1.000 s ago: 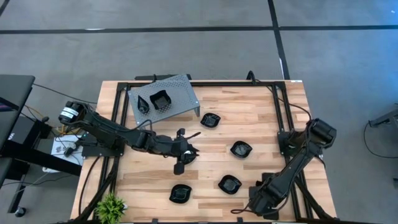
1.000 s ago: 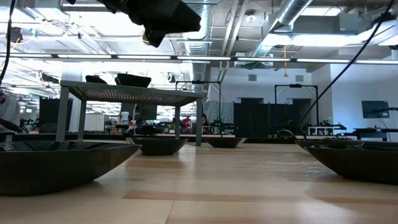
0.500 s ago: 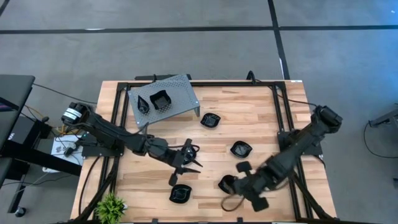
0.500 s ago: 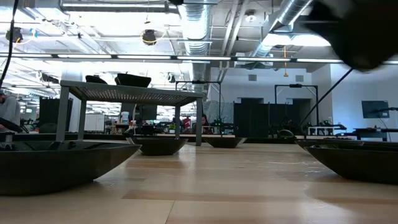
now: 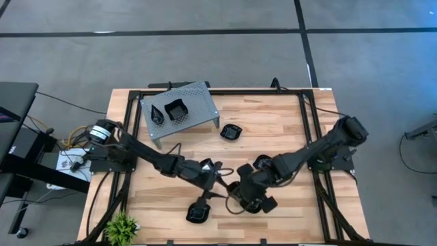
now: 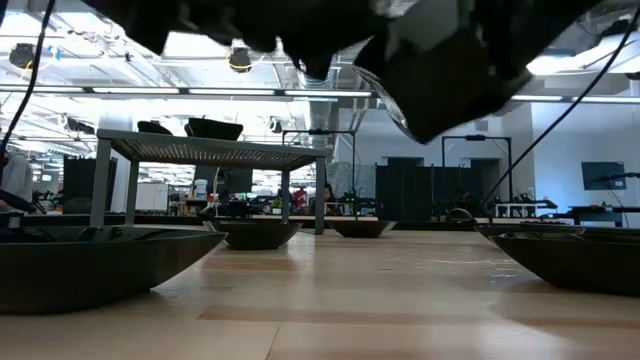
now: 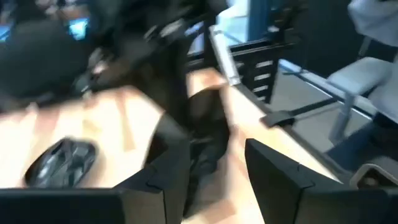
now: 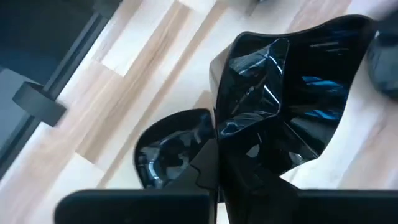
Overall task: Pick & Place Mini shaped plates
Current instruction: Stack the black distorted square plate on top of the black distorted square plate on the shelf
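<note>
**High view:** A pale wooden tabletop [image 5: 273, 123] stands on a grey floor. The two arms meet near its front middle. The left claw [image 5: 222, 183] has its fingers apart and holds nothing. It is just beside the right claw [image 5: 247, 198], whose fingers are together. One plate [image 5: 198, 213] lies on the wood just in front of the left claw. Another [image 5: 264, 162] is partly covered by the right arm, and a third [image 5: 231, 132] lies well apart towards the back. A grey perforated stand [image 5: 198, 96] at the back left carries two more plates [image 5: 177, 109]. A small plant [image 5: 121, 225] sits at the front left corner.

**Low view:** Beyond the tabletop is an open room with ceiling ducts and strip lights. Wide dark plates fill the near left [image 6: 90, 260] and near right [image 6: 570, 255], with two smaller ones farther back. The stand [image 6: 210, 152] rises at the left. Both arms are blurred dark shapes overhead.

**Left wrist view:** The picture is smeared. The fingers [image 7: 280, 174] stand apart, with dark arm parts ahead blocking the way. A plate [image 7: 62, 162] lies on the wood to one side.

**Right wrist view:** A tilted plate [image 8: 292, 106] sits right at the closed fingers [image 8: 249, 180], which appear clamped on its rim. A second plate [image 8: 171, 146] lies flat on the wood beneath it.
</note>
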